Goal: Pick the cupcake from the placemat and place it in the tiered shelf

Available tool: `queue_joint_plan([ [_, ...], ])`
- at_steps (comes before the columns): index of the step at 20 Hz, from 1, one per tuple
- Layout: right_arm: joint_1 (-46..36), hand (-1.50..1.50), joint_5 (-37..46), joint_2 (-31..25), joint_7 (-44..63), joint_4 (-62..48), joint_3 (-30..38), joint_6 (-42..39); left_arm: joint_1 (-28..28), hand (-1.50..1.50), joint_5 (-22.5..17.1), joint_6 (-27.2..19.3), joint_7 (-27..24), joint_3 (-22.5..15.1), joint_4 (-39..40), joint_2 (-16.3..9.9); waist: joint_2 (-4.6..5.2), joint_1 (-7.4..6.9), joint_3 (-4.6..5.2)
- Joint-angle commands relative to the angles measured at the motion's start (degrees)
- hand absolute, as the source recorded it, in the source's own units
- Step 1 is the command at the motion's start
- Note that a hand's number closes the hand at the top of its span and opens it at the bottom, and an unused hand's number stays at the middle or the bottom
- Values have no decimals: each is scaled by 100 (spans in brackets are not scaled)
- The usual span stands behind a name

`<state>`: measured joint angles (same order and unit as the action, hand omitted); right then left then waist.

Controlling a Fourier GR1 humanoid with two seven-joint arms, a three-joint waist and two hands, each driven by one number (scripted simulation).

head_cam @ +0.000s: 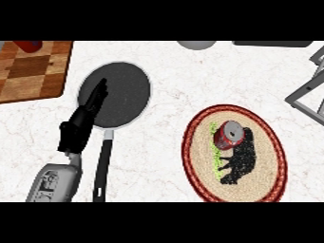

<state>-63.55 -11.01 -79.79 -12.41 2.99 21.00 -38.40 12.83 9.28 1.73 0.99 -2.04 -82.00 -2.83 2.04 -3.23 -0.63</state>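
The cupcake [229, 134], red-wrapped with a pale grey top, stands on the upper part of the oval woven placemat [199, 156], which has a red rim and a black animal print. The tiered shelf [317, 92], a grey metal frame, shows at the right edge, up and to the right of the placemat. My left hand [80, 126] is far left of the cupcake. It lies open with straight fingers pointing up over the left rim of a dark pan. It holds nothing. My right hand does not show.
A round dark frying pan [126, 95] lies left of centre, its handle [102, 166] running toward the lower edge. A checkered wooden board [24, 76] with a red object [28, 45] sits at the top left. A grey bowl [196, 44] and a dark item [273, 43] line the far edge.
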Motion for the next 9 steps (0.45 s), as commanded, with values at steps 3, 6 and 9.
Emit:
queue_joint_plan([
  [3,477,-150,193,-235,-254,96,-174,-335,50,0,-2,-53,20,-14,-53,69,38,73,-44],
  [6,637,-150,261,-333,-334,110,-235,-604,-37,0,-15,-54,-13,19,-36,44,45,81,-62],
  [9,775,-150,229,-316,-479,58,-197,-753,-28,0,20,-127,23,1,-58,96,39,101,-73],
])
